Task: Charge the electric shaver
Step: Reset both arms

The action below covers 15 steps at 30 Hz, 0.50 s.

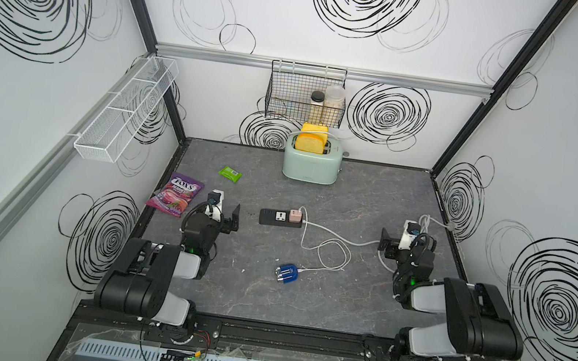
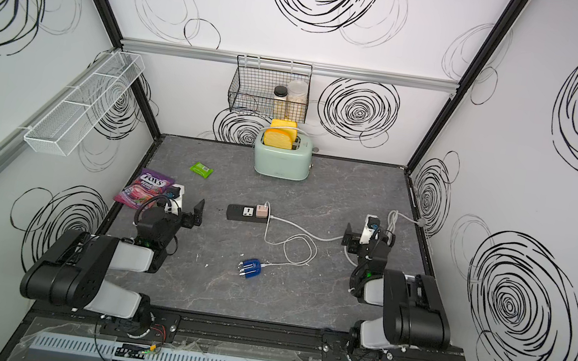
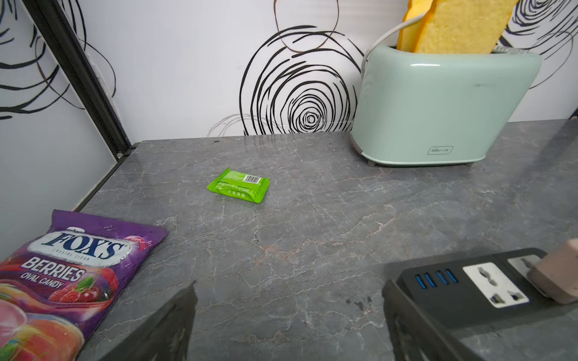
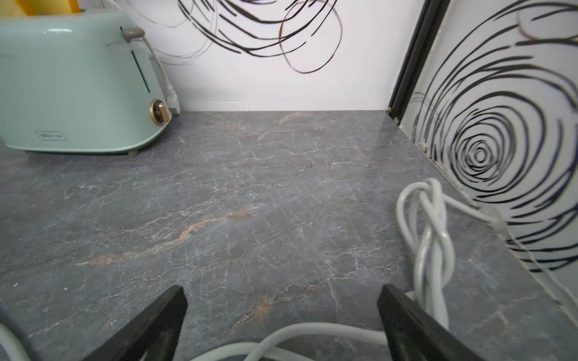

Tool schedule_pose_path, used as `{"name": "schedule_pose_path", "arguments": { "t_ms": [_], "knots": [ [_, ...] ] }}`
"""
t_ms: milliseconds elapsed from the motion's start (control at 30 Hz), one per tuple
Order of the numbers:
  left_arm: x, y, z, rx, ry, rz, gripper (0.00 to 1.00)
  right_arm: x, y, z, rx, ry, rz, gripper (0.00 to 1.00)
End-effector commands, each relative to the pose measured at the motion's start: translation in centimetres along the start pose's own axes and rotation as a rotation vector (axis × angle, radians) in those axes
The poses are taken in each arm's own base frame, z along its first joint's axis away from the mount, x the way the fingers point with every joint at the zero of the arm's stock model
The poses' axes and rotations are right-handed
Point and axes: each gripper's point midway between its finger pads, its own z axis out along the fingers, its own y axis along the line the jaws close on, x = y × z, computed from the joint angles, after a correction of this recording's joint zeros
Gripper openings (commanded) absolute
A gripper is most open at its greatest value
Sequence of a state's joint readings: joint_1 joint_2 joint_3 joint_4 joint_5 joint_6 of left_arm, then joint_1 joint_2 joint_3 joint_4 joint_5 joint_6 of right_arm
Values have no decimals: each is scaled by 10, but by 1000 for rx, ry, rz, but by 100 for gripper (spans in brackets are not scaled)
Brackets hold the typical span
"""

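The purple candy bag reads "FOX'S CRYSTAL CLEAR BERRIES OVAL CANDY".

The right pincer gapes over the grey tabletop; a mint toaster stands by the wall, a knotted white cable lies beside one finger.

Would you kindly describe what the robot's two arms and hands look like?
The left arm and right arm match: black joint housings, pale grey link covers, a small green light near each wrist, black cables looped alongside. Each wrist carries a white camera mount. The left hand and right hand have flat black fingers.
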<state>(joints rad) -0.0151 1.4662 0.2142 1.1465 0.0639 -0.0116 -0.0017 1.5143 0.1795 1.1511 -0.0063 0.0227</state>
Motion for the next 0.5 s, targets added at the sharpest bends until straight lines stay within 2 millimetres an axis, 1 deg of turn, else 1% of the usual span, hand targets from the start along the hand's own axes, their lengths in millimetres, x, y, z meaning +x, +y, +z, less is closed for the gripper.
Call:
{"name": "schedule_pose_path", "arguments": {
  "t_ms": [0,33,100,167,200,300,467],
  "knots": [
    [-29,-2,-2,9,-122,20,97,-30,1,10,-10,-54,12,98],
    [-29,-2,-2,7,-122,20,97,-34,-1,12,4,-70,12,98],
    [-30,-2,-2,7,-122,20,97,-36,1,5,-2,-110,-12,98],
    [-30,-2,-2,7,-123,20,97,-33,-2,10,15,-67,12,98],
    [-30,-2,-2,7,-124,20,97,-34,-1,12,-2,-75,14,98],
    [-29,-2,-2,7,-123,20,97,-34,5,11,-34,-74,-3,98],
    [-29,-2,-2,8,-122,20,97,-32,4,14,-41,-60,5,98]
  ]
}}
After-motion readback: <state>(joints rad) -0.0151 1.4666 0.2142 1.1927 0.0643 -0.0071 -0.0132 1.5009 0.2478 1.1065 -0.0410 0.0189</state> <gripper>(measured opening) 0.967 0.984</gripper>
